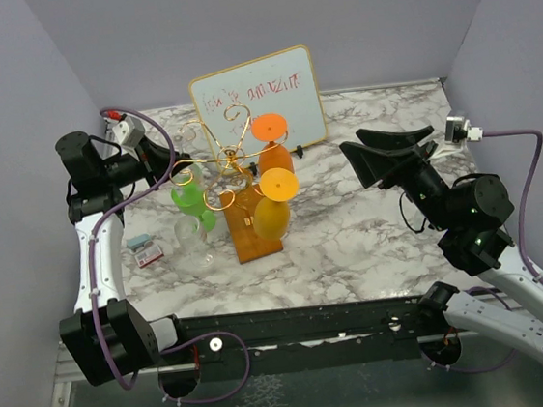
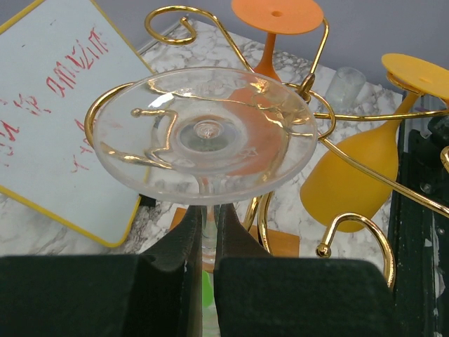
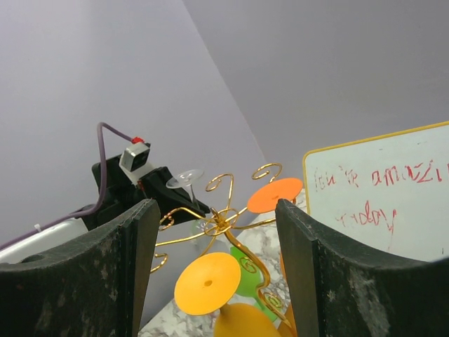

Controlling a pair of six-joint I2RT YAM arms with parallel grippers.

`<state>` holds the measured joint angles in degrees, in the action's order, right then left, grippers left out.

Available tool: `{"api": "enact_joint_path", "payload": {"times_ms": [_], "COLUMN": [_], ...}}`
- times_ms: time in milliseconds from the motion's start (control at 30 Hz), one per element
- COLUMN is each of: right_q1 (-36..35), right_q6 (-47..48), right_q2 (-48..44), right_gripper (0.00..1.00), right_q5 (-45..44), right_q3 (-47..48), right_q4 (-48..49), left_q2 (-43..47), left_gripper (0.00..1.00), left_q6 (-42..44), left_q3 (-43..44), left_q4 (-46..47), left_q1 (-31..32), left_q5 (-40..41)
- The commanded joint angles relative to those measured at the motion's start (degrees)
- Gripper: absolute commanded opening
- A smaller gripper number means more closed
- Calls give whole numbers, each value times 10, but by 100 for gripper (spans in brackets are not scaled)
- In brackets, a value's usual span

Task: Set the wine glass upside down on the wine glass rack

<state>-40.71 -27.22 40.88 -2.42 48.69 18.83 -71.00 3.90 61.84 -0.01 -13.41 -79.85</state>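
Note:
My left gripper [image 2: 205,226] is shut on the stem of a clear wine glass [image 2: 203,133], held upside down with its round foot on top. The foot lies over a curled gold arm of the wine glass rack [image 2: 351,167]; the bowl is hidden under my fingers. In the top view the glass [image 1: 189,132] and left gripper [image 1: 177,153] are at the upper left of the rack [image 1: 235,159], which stands on a wooden base [image 1: 256,242]. The right wrist view shows the glass [image 3: 184,177] beyond the rack [image 3: 223,223]. My right gripper [image 1: 383,153] is open and empty, right of the rack.
An orange glass and a yellow glass hang upside down on the rack; a green glass stands upright on the table. A clear glass [image 1: 192,233] stands on the table left of the base, near small cards [image 1: 143,251]. A framed whiteboard [image 1: 260,98] leans behind.

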Motion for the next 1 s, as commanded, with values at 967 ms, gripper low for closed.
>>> {"api": "enact_joint_path", "payload": {"times_ms": [967], "right_q1": [-1], "right_q6": [1], "right_q2": [18], "right_gripper": [72], "right_q5": [55], "right_q3": [5], "right_q4": [31], "left_q2": [-69], "left_gripper": [0], "left_q6": [-77], "left_q3": [14], "left_q4": [158], "left_q1": [81], "left_q5": [130]}}
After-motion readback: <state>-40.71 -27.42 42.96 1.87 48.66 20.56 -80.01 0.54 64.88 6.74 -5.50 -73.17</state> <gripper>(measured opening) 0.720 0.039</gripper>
